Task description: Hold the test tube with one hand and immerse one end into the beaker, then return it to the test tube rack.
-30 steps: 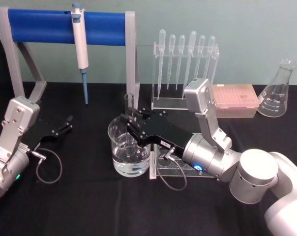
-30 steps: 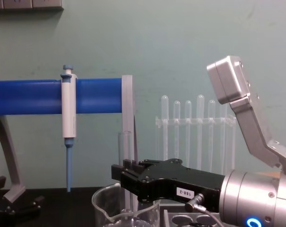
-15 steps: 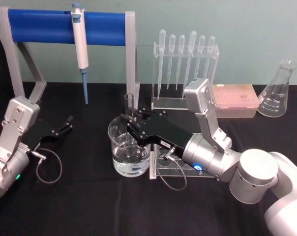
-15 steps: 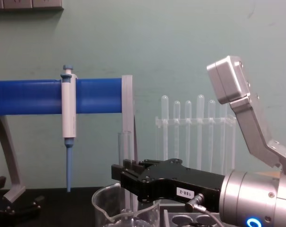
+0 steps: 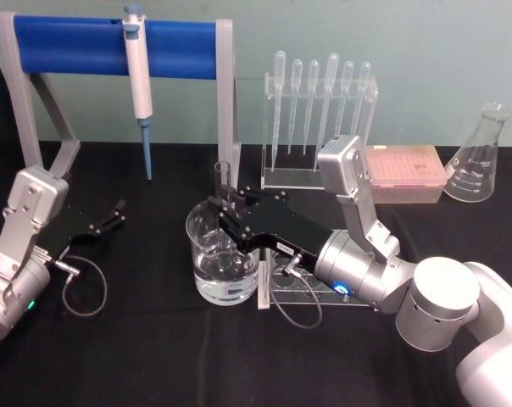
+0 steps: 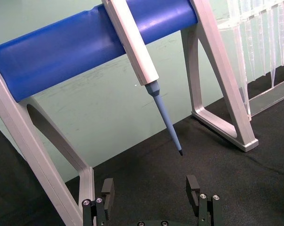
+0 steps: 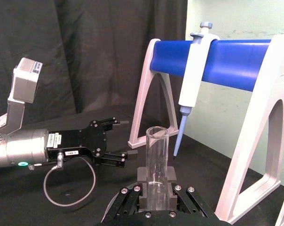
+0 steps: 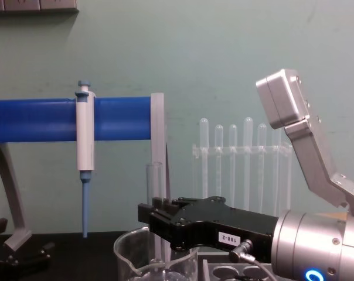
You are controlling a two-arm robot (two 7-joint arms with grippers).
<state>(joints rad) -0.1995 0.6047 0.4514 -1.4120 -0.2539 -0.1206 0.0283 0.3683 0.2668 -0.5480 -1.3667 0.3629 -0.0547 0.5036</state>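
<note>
test tube [image 5: 224, 180] in R tool [image 5: 225, 215], inside beaker [image 5: 200, 254]

A lab: hanging pipettor [image 5: 138, 68], racked pipettes [image 5: 331, 93] and a conical flask [image 5: 478, 161].

Far-left stretch of the tabletop [image 5: 154, 356] is barred by the blue-bar stand [image 5: 78, 44]. A pipettor [image 5: 138, 80] is hung from it tip down, with a gap left beneath the tip.

Behind the beaker [image 5: 225, 267], a narrow lane is left between the stand's right leg and the pipette rack [image 5: 320, 127].

Room over the beaker is taken by the right gripper [image 5: 225, 212], clamped on the upright test tube [image 5: 223, 175]. The test tube rack [image 8: 221, 271] is set just beside the beaker.

Far-right corner is held by the tip box [image 5: 404, 174] and flask [image 5: 476, 161].

Bare cloth is noted along the near edge and between the beaker and the left gripper [image 5: 116, 212], where a cable loop [image 5: 85, 288] is laid.
</note>
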